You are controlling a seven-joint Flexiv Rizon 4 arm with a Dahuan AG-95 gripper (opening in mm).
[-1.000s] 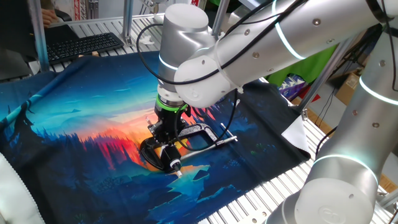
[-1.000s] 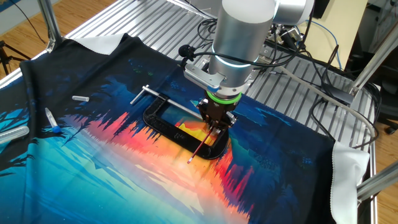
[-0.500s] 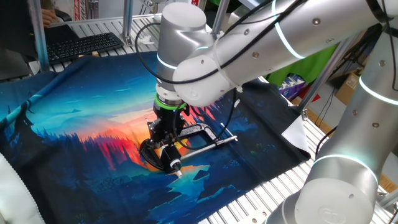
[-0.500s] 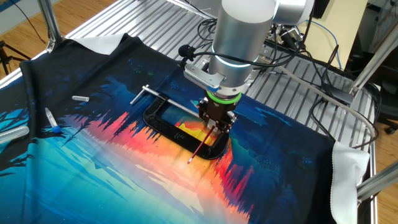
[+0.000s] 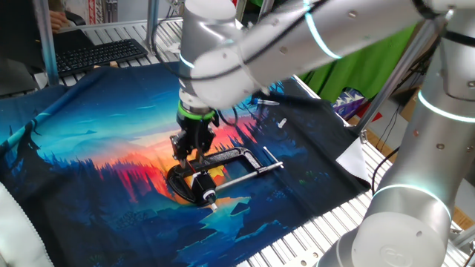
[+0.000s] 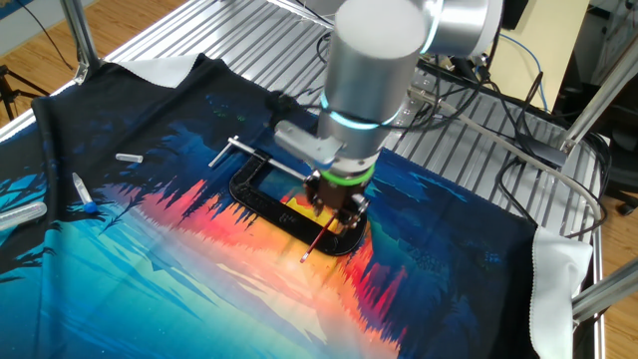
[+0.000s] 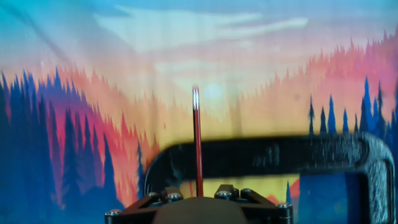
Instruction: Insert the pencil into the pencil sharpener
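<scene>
Jaws are seen open by the pencil [image 7: 197, 143], with the gripper [image 6: 334, 202] above the black C-clamp [image 6: 261, 195]. Its pale tip is pointed down and outward over the printed cloth [image 6: 150, 269], crossing the clamp's frame in the hand view. The printed sunset [image 5: 199, 178], yellow-orange, is glimpsed inside the clamp, just beneath the gripper.

Your pencil [image 7: 198, 143] is thin, dark red-brown with a pale tip, slanting down; the yellow-orange printed sunset shows just beside it.
</scene>
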